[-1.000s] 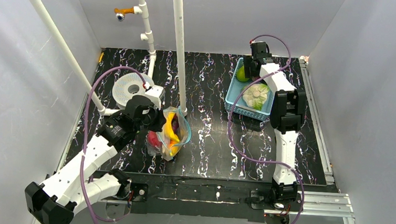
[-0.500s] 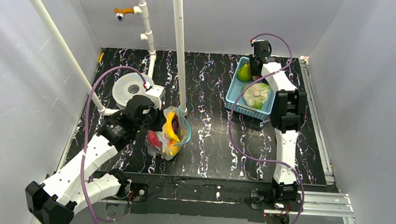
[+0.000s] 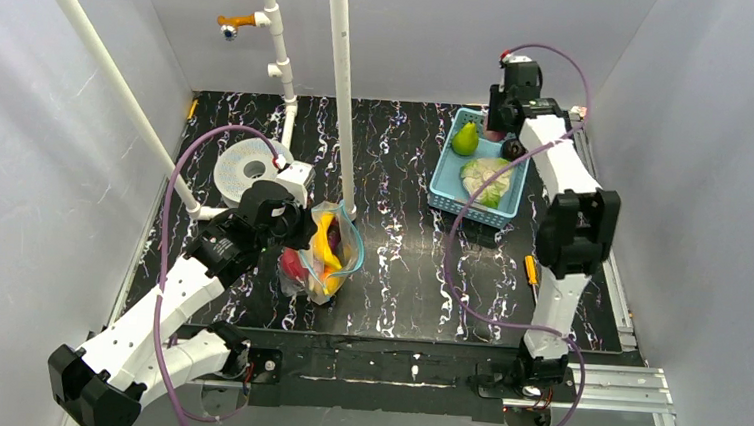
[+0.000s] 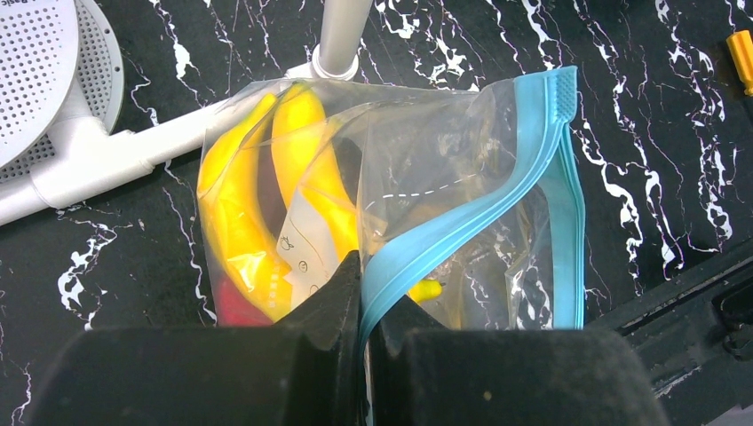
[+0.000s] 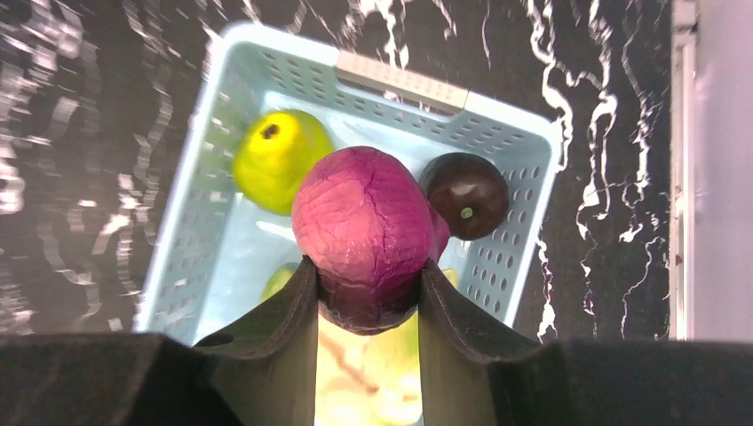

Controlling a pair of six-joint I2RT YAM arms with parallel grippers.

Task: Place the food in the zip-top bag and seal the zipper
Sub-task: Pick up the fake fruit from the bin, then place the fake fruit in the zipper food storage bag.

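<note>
From above, the left arm reaches to the clear bag [image 3: 328,255], which lies on the black marbled table [image 3: 399,275] beside a white pipe [image 3: 341,90]. Yellow and red food shows through the plastic. The right arm stretches over the light-blue basket [image 3: 445,183] at the far right, where a green pear [image 3: 465,139] and a pale cabbage [image 3: 484,175] lie. A yellow-handled screwdriver [image 3: 530,269] lies on the table near that arm.

The left wrist view shows the left gripper [image 4: 366,293] with its fingers pressed together, pinching the blue zipper strip [image 4: 479,213]. Further along, the two halves of the strip stand apart. A banana [image 4: 302,160] and a red piece [image 4: 233,306] sit inside the bag.

The right wrist view shows the right gripper [image 5: 366,271] clamped on a wrinkled magenta fruit [image 5: 364,213], a finger on each side, over the basket. Below it lie the pear and a dark plum [image 5: 466,191].
</note>
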